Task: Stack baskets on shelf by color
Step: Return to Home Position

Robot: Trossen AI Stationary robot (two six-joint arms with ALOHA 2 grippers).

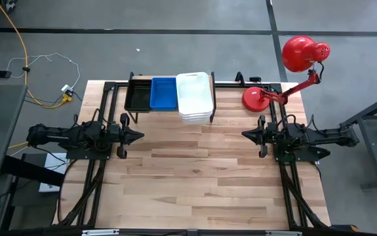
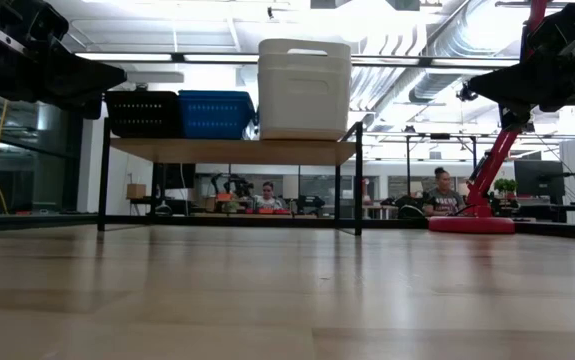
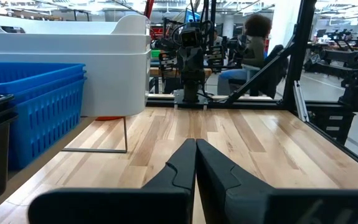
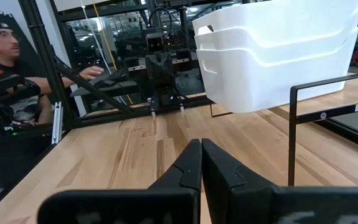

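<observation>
The sorting looks finished to me: the black perforated plastic baskets (image 1: pixel 138 94), blue plastic baskets (image 1: pixel 164 92) and white round-cornered plastic baskets (image 1: pixel 195 97) sit stacked by colour, side by side on the low light-wood shelf (image 2: pixel 227 151). My left gripper (image 1: pixel 141 136) and right gripper (image 1: pixel 244 134) hover pinched closed, empty, facing each other. I judge only settling home is left.

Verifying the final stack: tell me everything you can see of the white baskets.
The white baskets are smooth, solid-walled white plastic with rounded corners, nested upright into one stack, the tallest on the shelf. They sit at its right end in the high view, next to the blue baskets.
</observation>
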